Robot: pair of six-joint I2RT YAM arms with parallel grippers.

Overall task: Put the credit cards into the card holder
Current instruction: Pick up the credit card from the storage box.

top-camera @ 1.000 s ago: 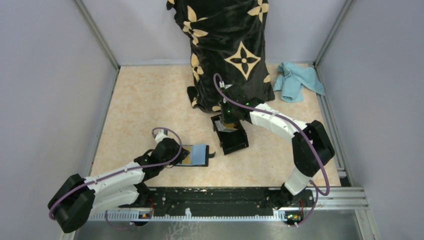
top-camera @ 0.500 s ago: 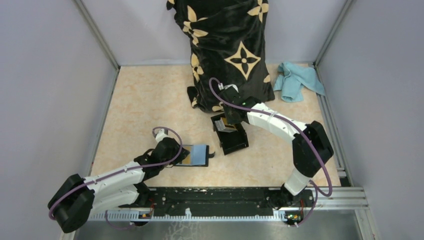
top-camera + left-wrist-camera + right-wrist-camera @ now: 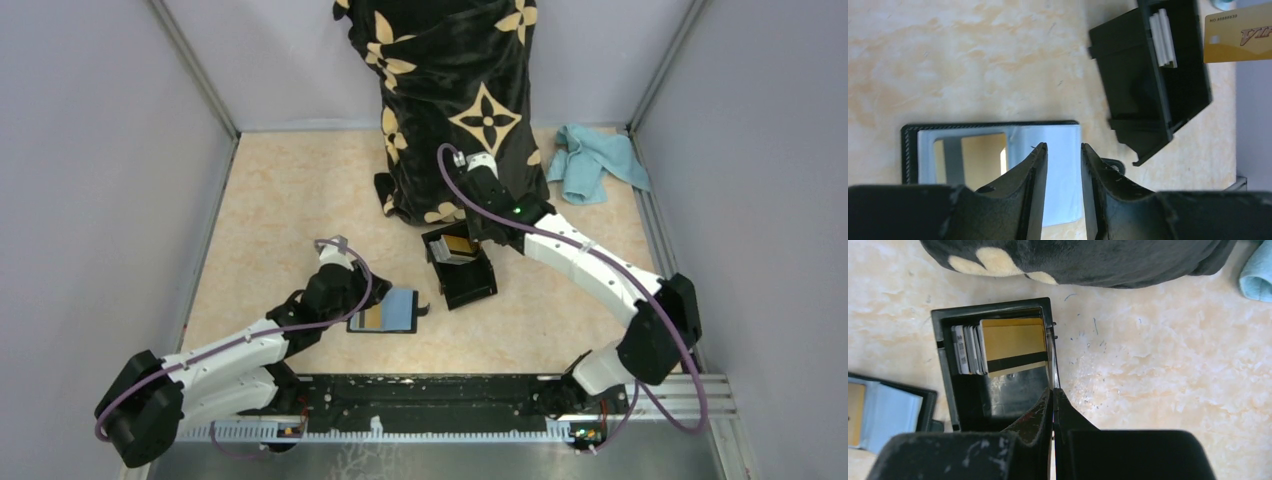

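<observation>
The card holder (image 3: 385,312) lies open on the table with an orange-gold card (image 3: 980,150) in its light blue pages. My left gripper (image 3: 1063,147) hovers over its light blue page, jaws slightly apart and empty; the top view shows it at the holder's back edge (image 3: 362,300). My right gripper (image 3: 1053,392) is shut on an orange-gold card, seen edge-on (image 3: 1053,360) and face-on in the left wrist view (image 3: 1238,37). It holds the card above the rigid black box (image 3: 462,272), which holds more cards (image 3: 1013,347).
A black plush cloth with cream flowers (image 3: 455,100) hangs at the back, just behind the box. A light blue towel (image 3: 595,165) lies at the back right. Grey walls close in the table on three sides.
My right arm has swung back and up, lifting an orange-gold card out of the black box. My left gripper has drawn back off the card holder, uncovering more of it.
</observation>
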